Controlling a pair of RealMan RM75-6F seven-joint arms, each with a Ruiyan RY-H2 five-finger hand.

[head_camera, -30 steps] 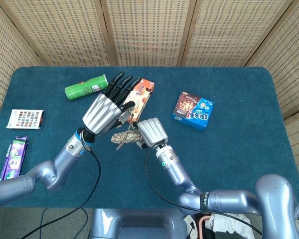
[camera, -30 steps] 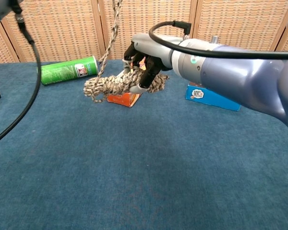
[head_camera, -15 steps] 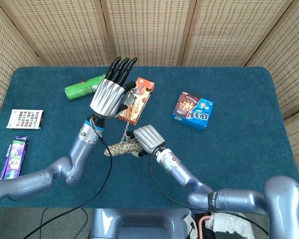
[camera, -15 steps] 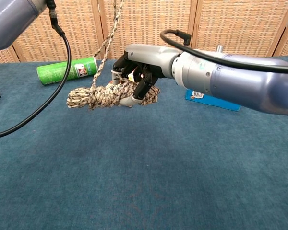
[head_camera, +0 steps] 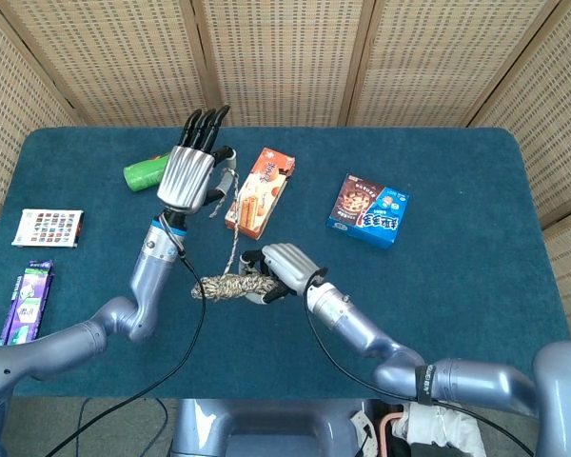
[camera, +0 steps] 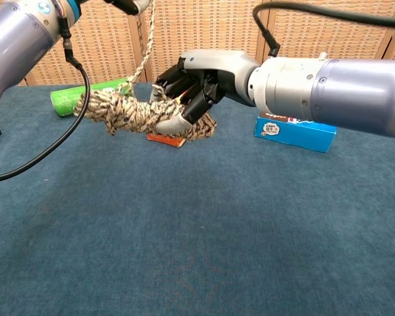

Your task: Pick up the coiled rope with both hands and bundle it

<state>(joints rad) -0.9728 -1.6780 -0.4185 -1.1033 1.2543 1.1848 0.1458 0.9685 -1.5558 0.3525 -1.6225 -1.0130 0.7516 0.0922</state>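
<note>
Since the half-second mark, right hand has drawn the coiled rope nearer the table's front edge, and left hand has shifted toward the green can, stretching the free strand longer.

Rope bundle sits off the blue table, clear in chest view, gripped at its right end by right hand, fingers curled closed round the coil. One strand runs up from the bundle to left hand, raised, fingers extended close together. The strand appears pinched at the thumb; contact small in head view, not certain.

Orange box lies on the table just beyond the bundle, between the hands. Blue snack box well to the right. Green can behind left hand, partly hidden. At the left edge: white card, purple packet below it.
</note>
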